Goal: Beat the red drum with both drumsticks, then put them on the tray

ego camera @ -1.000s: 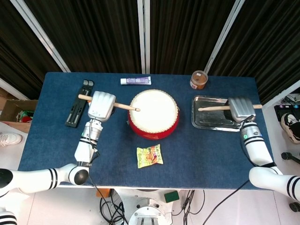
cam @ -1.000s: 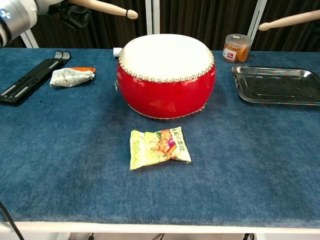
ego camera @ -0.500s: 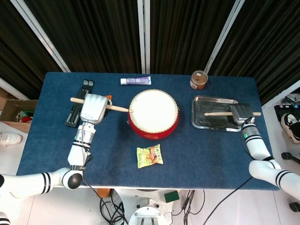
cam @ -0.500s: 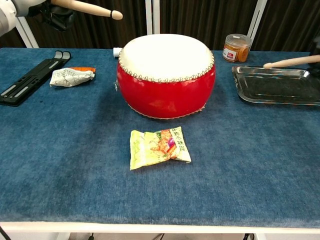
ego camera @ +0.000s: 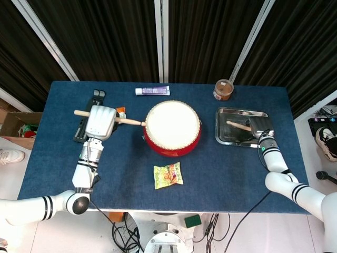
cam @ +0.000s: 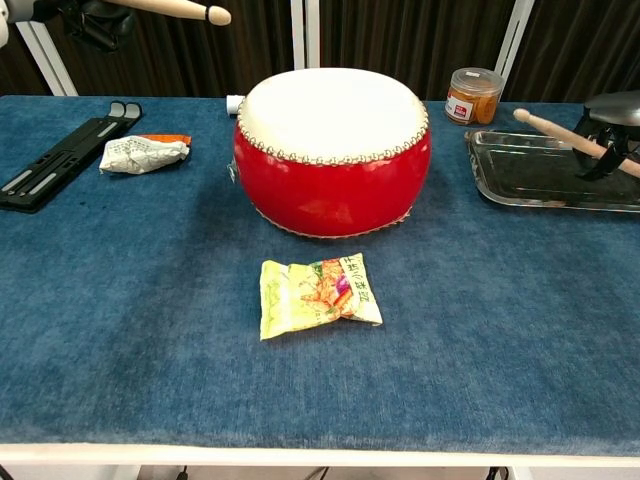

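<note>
Right hand [ego camera: 261,126] holds its drumstick [ego camera: 238,125] low over the tray [ego camera: 231,139], beside the red drum [ego camera: 172,128], apparently setting it down; releasing comes next, while left hand [ego camera: 100,122] grips the other drumstick [ego camera: 129,122].

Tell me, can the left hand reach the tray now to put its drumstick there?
Probably not directly. The left hand holds its drumstick left of the red drum, which stands between it and the tray. It would have to pass above the drum, and the right hand is already over the tray.
</note>
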`<state>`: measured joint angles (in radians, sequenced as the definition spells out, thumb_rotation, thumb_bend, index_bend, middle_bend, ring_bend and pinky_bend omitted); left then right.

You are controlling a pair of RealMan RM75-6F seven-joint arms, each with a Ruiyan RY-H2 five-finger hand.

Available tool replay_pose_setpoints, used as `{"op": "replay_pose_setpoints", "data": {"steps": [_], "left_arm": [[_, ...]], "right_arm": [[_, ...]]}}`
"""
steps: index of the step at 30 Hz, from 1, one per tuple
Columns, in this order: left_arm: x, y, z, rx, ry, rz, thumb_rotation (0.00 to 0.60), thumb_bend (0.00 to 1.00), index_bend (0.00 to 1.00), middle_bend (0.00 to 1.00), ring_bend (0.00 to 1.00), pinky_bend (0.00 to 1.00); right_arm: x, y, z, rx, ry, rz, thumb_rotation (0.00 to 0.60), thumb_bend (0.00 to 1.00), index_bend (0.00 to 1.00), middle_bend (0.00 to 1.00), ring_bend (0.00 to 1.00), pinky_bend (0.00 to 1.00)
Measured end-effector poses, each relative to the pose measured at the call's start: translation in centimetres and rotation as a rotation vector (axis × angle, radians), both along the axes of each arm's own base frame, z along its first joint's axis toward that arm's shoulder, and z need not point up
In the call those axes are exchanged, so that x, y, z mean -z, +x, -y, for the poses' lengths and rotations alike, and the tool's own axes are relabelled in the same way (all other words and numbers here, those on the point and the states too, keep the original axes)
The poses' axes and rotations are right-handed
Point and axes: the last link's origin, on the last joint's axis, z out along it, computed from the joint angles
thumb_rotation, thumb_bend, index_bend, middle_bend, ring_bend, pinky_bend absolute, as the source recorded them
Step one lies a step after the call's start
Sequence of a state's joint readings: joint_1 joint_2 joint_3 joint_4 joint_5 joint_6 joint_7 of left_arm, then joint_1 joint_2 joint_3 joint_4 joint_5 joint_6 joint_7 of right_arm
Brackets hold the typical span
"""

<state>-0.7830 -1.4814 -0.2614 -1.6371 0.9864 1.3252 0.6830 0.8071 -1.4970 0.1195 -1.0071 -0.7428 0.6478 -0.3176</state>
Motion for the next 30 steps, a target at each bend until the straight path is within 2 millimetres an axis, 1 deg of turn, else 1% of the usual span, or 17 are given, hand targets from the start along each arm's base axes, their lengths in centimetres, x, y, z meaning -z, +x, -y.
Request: {"op": "replay_pose_setpoints", "data": {"steps": [1, 4, 9, 13, 16, 19, 22, 26, 30], "left_arm": [[0.0, 0.0, 0.0, -0.001, -0.002, 0.004, 0.6, 0.58, 1.0, 1.0, 0.97, 1.0], [0.0, 0.0, 0.0, 0.0, -0.004, 0.008, 0.6, 0.57, 1.0, 1.0, 0.97, 1.0], [0.0, 0.2, -0.2, -0.007, -0.01, 0.029, 0.6, 0.57, 1.0, 1.0, 0.97, 1.0], [0.1, 0.9, -0.5, -0.011, -0.024, 0.053, 0.6, 0.57, 1.0, 1.0, 0.97, 1.0], [0.5, 1.6, -0.5, -0.001, -0.043, 0.047, 0.6, 0.57, 0.99, 1.0, 0.97, 1.0], [1.0, 2.6, -0.5, 0.004, -0.069, 0.053, 0.6, 0.57, 0.99, 1.0, 0.96, 1.0], [1.7, 4.0, -0.4, 0.011, -0.093, 0.069, 0.6, 0.57, 0.99, 1.0, 0.96, 1.0], [2.5, 5.1, -0.3, 0.01, -0.122, 0.095, 0.6, 0.57, 0.98, 1.0, 0.96, 1.0], [3.4, 6.3, -0.4, -0.002, -0.157, 0.109, 0.6, 0.57, 0.97, 1.0, 0.95, 1.0]], "right_arm": [[0.0, -0.1, 0.0, 0.006, 0.002, -0.007, 0.6, 0.29, 0.31, 0.34, 0.23, 0.31], [-0.1, -0.3, -0.1, 0.023, 0.001, -0.027, 0.6, 0.25, 0.24, 0.3, 0.19, 0.28], [-1.0, 0.1, -0.5, 0.03, -0.02, -0.013, 0.6, 0.21, 0.16, 0.27, 0.16, 0.25], [-2.1, 1.0, -0.9, 0.015, -0.042, 0.011, 0.6, 0.19, 0.14, 0.26, 0.16, 0.25], [-3.1, 2.3, -1.7, -0.014, -0.055, 0.048, 0.6, 0.18, 0.14, 0.28, 0.17, 0.26], [-4.4, 4.1, -2.8, -0.062, -0.063, 0.091, 0.6, 0.18, 0.15, 0.31, 0.18, 0.28], [-5.9, 6.5, -4.1, -0.119, -0.072, 0.143, 0.6, 0.17, 0.17, 0.35, 0.2, 0.31], [-7.7, 10.3, -6.0, -0.198, -0.074, 0.223, 0.6, 0.17, 0.2, 0.38, 0.22, 0.34], [-8.8, 14.0, -7.3, -0.264, -0.073, 0.288, 0.6, 0.21, 0.27, 0.41, 0.25, 0.36]]}}
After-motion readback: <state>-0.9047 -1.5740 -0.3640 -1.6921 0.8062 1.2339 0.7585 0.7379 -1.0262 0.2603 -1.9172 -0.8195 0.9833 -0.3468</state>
